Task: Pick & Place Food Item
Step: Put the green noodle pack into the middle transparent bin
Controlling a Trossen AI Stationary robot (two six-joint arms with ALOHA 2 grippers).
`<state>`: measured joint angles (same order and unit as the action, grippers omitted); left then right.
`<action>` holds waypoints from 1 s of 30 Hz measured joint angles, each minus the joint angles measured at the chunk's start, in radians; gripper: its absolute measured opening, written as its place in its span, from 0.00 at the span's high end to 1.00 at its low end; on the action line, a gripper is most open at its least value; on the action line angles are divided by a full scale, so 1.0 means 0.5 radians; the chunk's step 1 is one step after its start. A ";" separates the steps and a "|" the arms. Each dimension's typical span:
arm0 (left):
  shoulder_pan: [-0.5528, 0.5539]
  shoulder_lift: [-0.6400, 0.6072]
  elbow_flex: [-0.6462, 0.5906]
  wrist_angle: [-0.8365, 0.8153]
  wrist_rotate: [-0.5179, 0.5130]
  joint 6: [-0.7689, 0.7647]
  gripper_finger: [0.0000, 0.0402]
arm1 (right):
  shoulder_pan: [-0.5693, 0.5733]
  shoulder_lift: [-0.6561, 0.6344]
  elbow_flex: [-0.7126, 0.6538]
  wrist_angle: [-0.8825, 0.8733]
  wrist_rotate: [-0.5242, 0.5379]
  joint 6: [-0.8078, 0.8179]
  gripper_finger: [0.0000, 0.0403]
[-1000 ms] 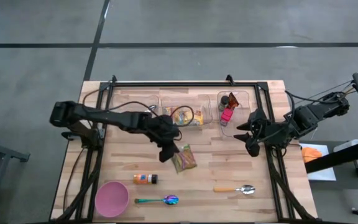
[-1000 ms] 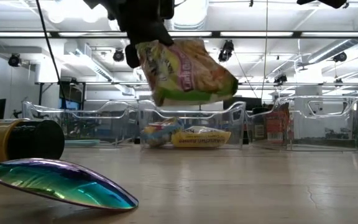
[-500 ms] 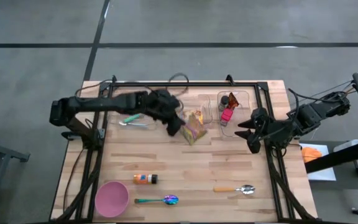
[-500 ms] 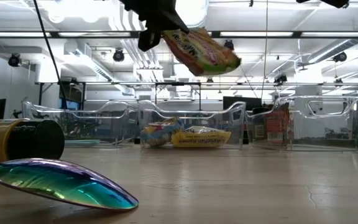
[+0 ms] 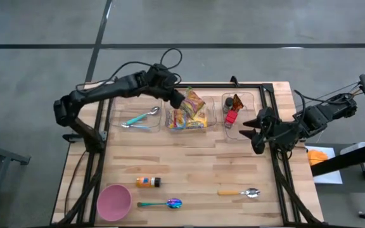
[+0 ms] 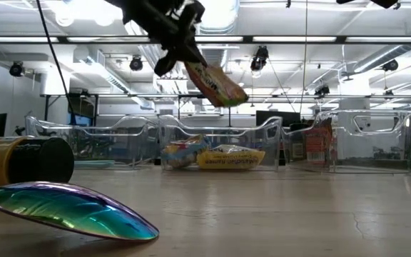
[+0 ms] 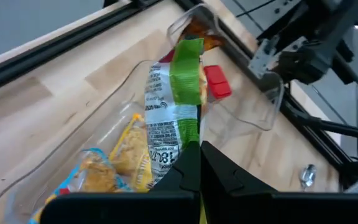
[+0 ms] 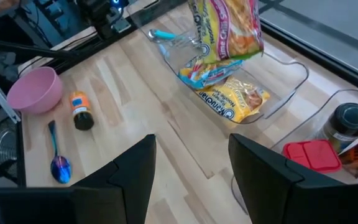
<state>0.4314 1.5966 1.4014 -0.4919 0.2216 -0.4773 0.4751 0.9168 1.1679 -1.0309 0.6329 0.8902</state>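
Overhead, we see the left gripper [image 5: 177, 99] clamped on a crinkly yellow-green snack packet [image 5: 194, 103], dangling above the clear plastic middle bin [image 5: 185, 120] of packets below; the right gripper [image 5: 249, 130] waits half-open, empty, beside the rightmost bin [image 5: 249, 101].

We note table [image 5: 233, 171]: pale wood planks, matt, visible grain; frame rails [image 5: 189, 85]: black metal, matt; bins [image 8: 291, 81]: clear plastic, glossy, smooth; snack packet [image 5: 194, 101]: printed plastic film, glossy, crinkled; bowl [image 5: 113, 202]: pink plastic, matt; iridescent spoon [image 6: 70, 208]: polished metal, mirror finish; second spoon [image 5: 241, 192]: shiny metal bowl, wood-look handle; small bottle [image 5: 148, 182]: orange plastic, dark cap; we see grippers' fingers [image 8: 129, 180]: black, matt.
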 joint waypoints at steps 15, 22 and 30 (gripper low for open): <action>0.045 0.312 -0.002 0.122 0.143 -0.044 1.00 | 0.000 -0.001 0.001 0.041 0.099 0.011 0.50; 0.042 0.423 -0.002 0.193 0.178 -0.059 1.00 | 0.000 -0.001 0.001 0.055 0.100 0.037 0.50; 0.039 0.501 -0.002 0.220 0.195 -0.059 1.00 | 0.000 0.002 0.002 0.081 0.100 0.036 0.50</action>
<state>0.4507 1.8472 1.4002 -0.3819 0.3189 -0.5068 0.4751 0.9180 1.1687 -0.9905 0.6830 0.9081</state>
